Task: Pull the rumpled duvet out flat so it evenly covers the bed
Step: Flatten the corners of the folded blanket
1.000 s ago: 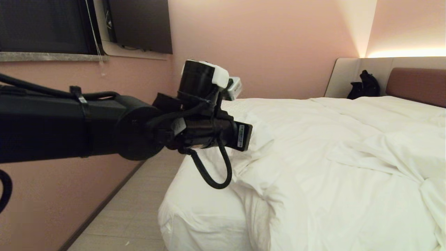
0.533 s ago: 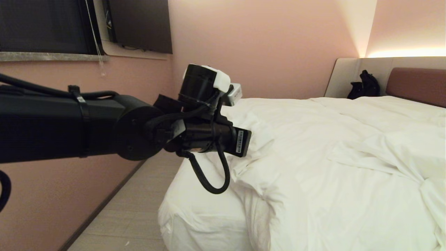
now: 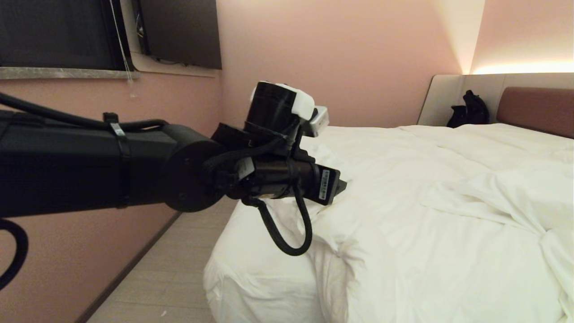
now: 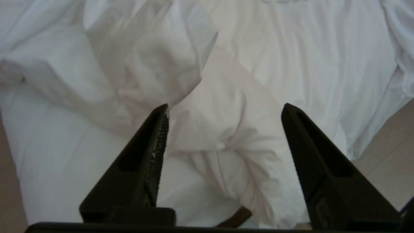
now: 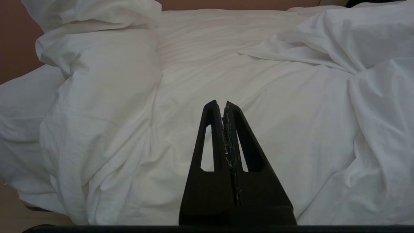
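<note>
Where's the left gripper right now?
Head view: the left gripper sits just right of centre, open, at the duvet's bunched corner near the foot of the bed.

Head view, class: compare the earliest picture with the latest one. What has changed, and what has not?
The left tool has shifted right, toward the bed's corner, and let go of the duvet: the bunched fold it held has dropped and its fingers now stand apart. The rest of the duvet lies as rumpled as before, and the black bag by the headboard has not moved.
</note>
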You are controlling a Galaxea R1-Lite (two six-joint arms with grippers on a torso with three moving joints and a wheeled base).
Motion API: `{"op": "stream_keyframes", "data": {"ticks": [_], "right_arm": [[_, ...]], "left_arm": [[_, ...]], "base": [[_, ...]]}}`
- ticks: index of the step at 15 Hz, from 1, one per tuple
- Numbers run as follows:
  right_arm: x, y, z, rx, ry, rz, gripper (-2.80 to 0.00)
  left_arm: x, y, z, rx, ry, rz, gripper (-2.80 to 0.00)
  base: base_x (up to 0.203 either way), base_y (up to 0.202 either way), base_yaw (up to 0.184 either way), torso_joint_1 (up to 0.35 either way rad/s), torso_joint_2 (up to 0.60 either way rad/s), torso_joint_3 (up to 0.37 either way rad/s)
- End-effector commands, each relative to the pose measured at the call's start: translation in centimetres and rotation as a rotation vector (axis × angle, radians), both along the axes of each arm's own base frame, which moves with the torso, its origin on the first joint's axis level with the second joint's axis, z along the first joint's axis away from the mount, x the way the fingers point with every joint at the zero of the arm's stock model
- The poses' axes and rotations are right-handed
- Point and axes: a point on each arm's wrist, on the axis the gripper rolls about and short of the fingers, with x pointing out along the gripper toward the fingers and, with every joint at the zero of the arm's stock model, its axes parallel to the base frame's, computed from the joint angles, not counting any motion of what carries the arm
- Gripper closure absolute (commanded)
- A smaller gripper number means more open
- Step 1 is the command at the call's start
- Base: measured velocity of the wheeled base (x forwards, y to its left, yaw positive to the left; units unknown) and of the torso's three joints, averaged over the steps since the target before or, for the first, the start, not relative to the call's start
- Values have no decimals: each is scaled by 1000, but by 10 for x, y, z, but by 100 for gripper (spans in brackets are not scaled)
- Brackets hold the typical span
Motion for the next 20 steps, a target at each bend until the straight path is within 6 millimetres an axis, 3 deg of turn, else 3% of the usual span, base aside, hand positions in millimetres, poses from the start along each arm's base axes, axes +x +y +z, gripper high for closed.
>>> {"op": "stream_keyframes", "data": {"ticks": [1,8,12,15,20], "right_arm": [[0,0,0,-1,2,0,0],[0,0,0,-1,1,0,0],[0,0,0,-1,1,0,0],[0,0,0,-1,2,0,0],[0,0,0,-1,2,1,0]], "left_arm": [[9,-13,-17,18,7,-10,-280],[66,-70,-76,-20,-83,-23,-280],[86,-73,-93,0,-100,65,-280],[91,-66,-88,7,-158,189,-280],[64,-42,-39,-33,-220,236,-280]], "base": [[0,0,0,0,0,0],[0,0,0,0,0,0],[0,0,0,0,0,0],[0,0,0,0,0,0],[0,0,0,0,0,0]]}}
